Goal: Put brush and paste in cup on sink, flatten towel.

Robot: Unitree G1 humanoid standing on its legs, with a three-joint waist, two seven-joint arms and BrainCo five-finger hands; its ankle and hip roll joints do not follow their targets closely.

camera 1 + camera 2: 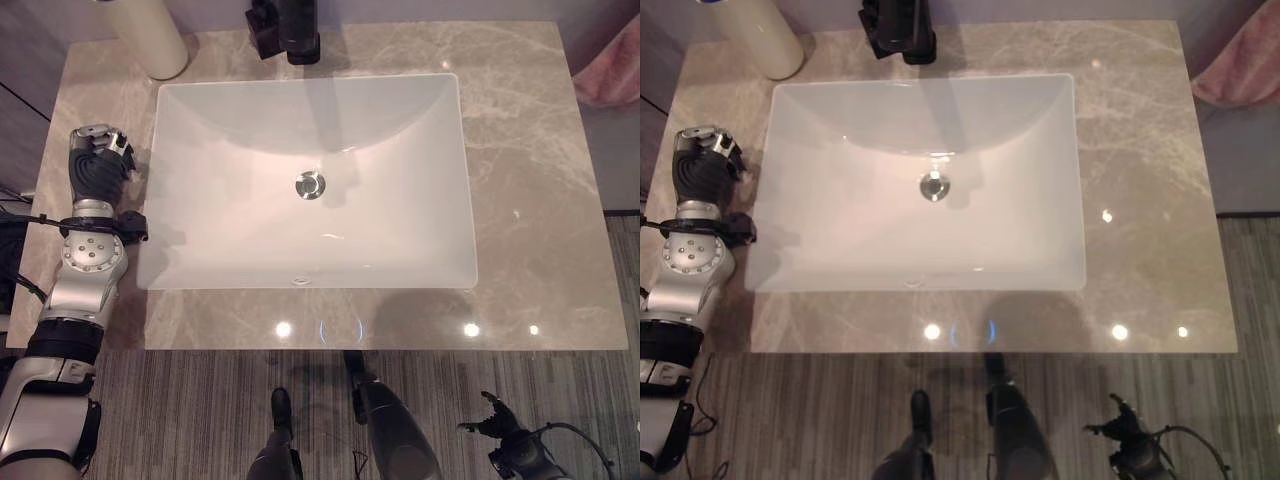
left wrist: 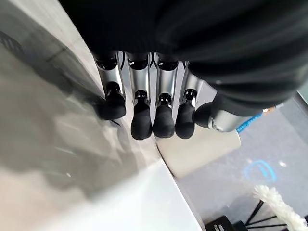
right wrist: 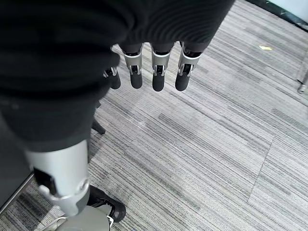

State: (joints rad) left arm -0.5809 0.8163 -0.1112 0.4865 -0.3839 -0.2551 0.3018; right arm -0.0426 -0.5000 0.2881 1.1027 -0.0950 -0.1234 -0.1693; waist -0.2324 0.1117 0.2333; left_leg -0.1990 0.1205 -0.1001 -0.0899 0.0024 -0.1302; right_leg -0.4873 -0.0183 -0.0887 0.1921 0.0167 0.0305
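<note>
The cream cup [image 1: 150, 35] stands upright at the counter's back left corner and shows again past my left fingers [image 2: 163, 120]. A pink towel [image 1: 610, 75] hangs off the counter's back right edge. My left hand [image 1: 98, 165] hovers over the left strip of the marble counter [image 1: 540, 200], beside the sink and a little in front of the cup; its fingers are curled shut and hold nothing. My right hand [image 1: 497, 420] hangs low over the carpet in front of the counter's right end, with its fingers [image 3: 159, 72] straight and empty.
The white rectangular sink basin [image 1: 200, 120] takes up the middle of the counter, with a black faucet [image 1: 300, 30] behind it. A white fluffy thing on dark stems [image 2: 276, 199] shows beyond the cup. Bare marble lies right of the basin.
</note>
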